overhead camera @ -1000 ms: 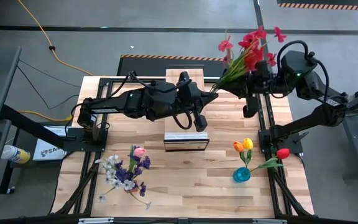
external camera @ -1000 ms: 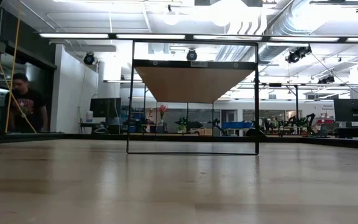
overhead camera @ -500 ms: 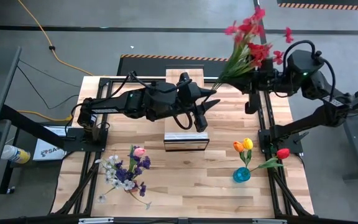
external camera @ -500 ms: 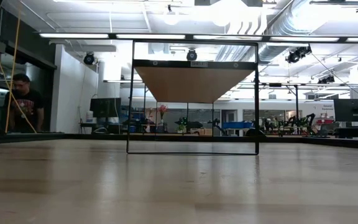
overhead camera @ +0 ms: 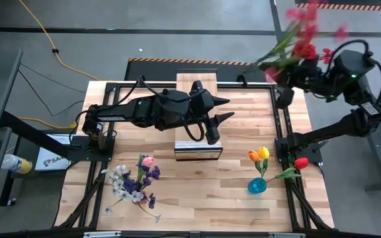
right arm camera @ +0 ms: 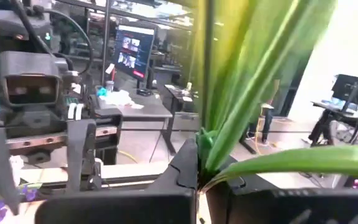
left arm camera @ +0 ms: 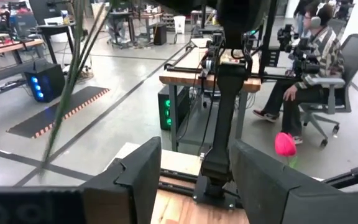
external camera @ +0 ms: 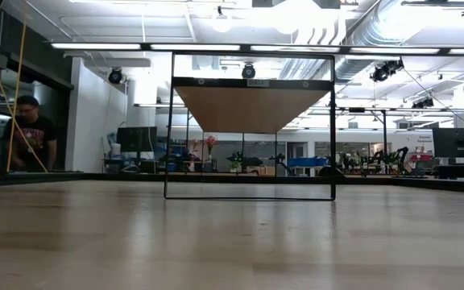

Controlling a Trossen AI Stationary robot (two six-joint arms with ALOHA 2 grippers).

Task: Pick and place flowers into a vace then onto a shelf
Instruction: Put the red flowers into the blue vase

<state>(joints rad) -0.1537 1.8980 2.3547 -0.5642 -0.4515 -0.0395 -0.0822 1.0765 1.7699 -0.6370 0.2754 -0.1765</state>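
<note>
My right gripper point(overhead camera: 284, 73) is shut on a spray of red flowers point(overhead camera: 301, 34) and holds it high over the table's far right corner. My left gripper point(overhead camera: 221, 110) stands open above the pale wood shelf point(overhead camera: 197, 132), with nothing between its fingers point(left arm camera: 135, 177). A blue vase point(overhead camera: 256, 186) with orange and yellow tulips point(overhead camera: 259, 155) stands on the table near the right edge, and a red tulip point(overhead camera: 301, 162) leans out of it. A pile of purple, white and pink flowers point(overhead camera: 134, 182) lies on the table at the near left. My right gripper pinches the spray's bundled green stems point(right arm camera: 204, 163) between its two fingers, low on the stems. The fingers lie about level, coming from the table's right. The spray is lifted clear, and its blossoms point(overhead camera: 306, 30) slant up toward the far right.
Black frame rails point(overhead camera: 278, 125) run along the table's sides. The shelf has a light metallic strip point(overhead camera: 198, 152) at its near end. People are in the room beyond the table point(external camera: 31, 133) point(left arm camera: 309, 56).
My left gripper has opened and let go of the stems' ends, staying over the shelf. My right gripper has drawn back toward the table's far right corner and rolled. It carried the red spray along, and the blossoms swung toward the right.
</note>
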